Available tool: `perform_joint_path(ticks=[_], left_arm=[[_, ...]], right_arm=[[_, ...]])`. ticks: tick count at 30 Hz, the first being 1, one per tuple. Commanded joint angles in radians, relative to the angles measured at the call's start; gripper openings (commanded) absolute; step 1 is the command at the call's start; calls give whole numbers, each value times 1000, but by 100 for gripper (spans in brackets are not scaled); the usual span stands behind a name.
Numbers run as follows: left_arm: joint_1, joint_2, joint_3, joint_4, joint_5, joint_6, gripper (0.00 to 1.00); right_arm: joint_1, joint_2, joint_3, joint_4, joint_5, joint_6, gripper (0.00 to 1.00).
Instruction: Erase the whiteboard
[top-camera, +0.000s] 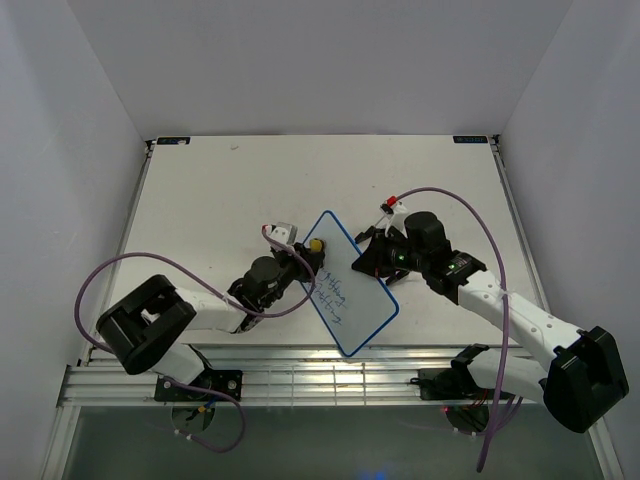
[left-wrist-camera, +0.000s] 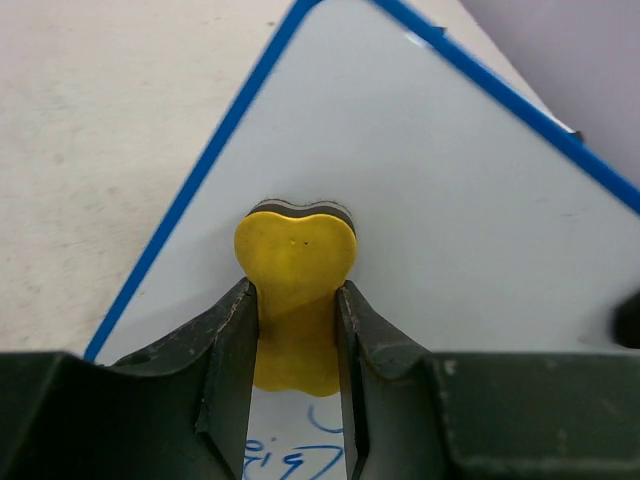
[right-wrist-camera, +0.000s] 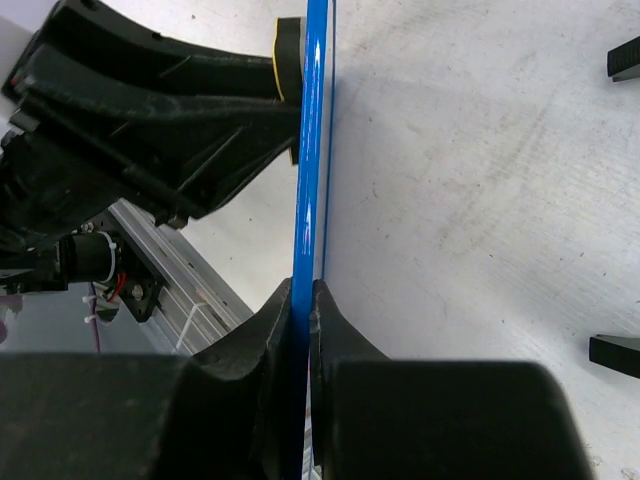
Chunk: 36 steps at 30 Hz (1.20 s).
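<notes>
- We see a white table filling the middle of the top view, matte and faintly scuffed (the right wrist view shows small grey marks too).
- Plain white walls close it in on three sides: the left wall, the far wall and the right wall.
- At the table's far corners we find a small black left fitting and a right fitting.
- A slotted aluminium rail runs along the near edge.
- Nearer than the rail lies a dark surface, slightly reflective.
- We find the light soft and even.
</notes>
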Motion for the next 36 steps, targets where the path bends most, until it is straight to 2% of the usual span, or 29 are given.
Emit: perform_joint_path(ticks=[1,7,12,17,26,30,36], left_arm=[[38,46,-36,-10,23,-36,5],[68,128,-62,71,57,-59,4],[38,127,-119,186,97,-83,4],[-65,78,-105,183,62,-37,4],[-254,81,-30,122,-15,-11,4],[-248,95,-20,90,-58,-16,4],[-95,46,-77,61,-33,-88,4]], right_arm=[[48,-49,22,163,-236,43,8],[48,-43,16,183,-244,52,8],[48,-29,14,193,-248,58,8],[48,-22,11,202,-252,62,8],[48,-32,8,209,-250,65,8],[48,-32,11,206,-253,68,8],[48,-46,2,214,-258,69,8]])
